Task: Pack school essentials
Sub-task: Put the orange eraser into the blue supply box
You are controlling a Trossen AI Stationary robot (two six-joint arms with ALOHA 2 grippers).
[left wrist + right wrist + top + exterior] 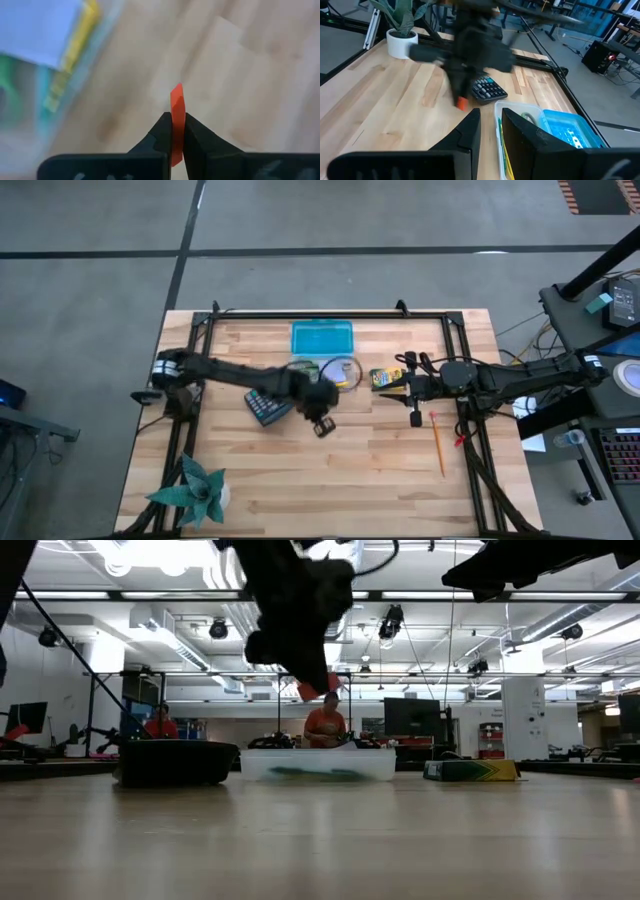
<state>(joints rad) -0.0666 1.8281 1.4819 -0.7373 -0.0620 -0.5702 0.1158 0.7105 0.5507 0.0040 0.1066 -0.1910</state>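
Note:
My left gripper [322, 425] hangs over the table's middle, near the calculator [265, 408], and is shut on the orange eraser [177, 97]. In the low view the eraser [312, 690] is well above the wood. The clear bin [330, 370] behind it holds green, yellow and lavender pieces, blurred in the left wrist view. My right gripper [414, 408] is nearly shut and holds nothing; it is beside the yellow-green crayon pack [386, 377], which lies flat. A yellow pencil [437, 442] lies on the table toward the near edge from it. My left gripper pinches the orange eraser between its two fingertips [162, 127], which lie on its flat sides. One end [177, 92] sticks out past the fingertips. The fingers come from above, pointing down, and the eraser is lifted clear of the table.
A blue lid [322, 337] lies by the far edge, behind the bin. The potted spiky plant [195, 490] stands at the near left corner. A black frame [330, 313] runs round the tabletop. Bare wood lies along the near middle. People sit in the room beyond.

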